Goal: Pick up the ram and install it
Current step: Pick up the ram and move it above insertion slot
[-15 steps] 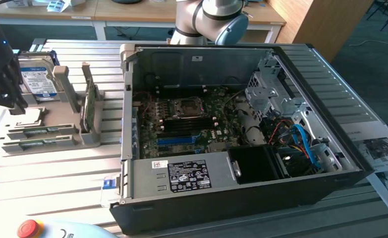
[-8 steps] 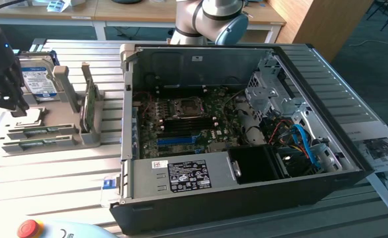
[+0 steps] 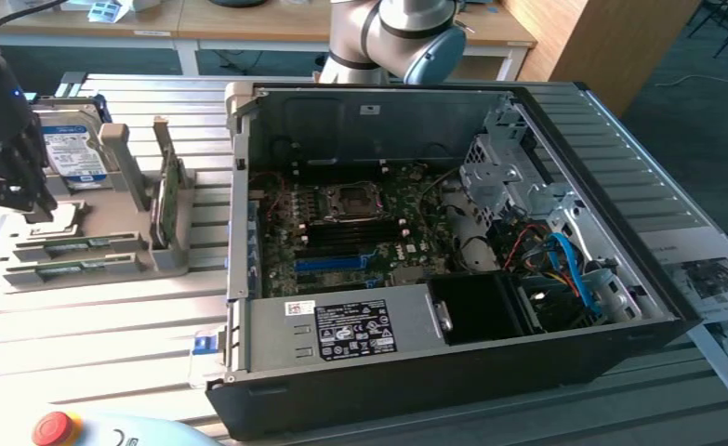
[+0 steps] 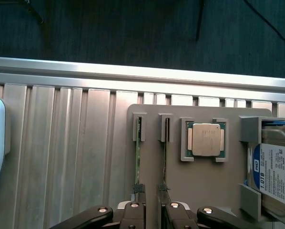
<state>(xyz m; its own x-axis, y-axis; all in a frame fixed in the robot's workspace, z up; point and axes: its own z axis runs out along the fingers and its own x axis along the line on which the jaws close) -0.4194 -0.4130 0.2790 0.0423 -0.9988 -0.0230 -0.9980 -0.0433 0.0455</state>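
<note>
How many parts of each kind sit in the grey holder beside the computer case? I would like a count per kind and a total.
ram sticks: 2
processor chip: 1
hard drive: 1
green card standing on edge: 1
Total: 5

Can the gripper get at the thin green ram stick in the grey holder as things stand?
Probably yes. The open gripper hangs over the grey plastic holder, and the thin green ram stick stands on edge with its upper edge bare. Only its neighbour stick stands close beside it.
</note>
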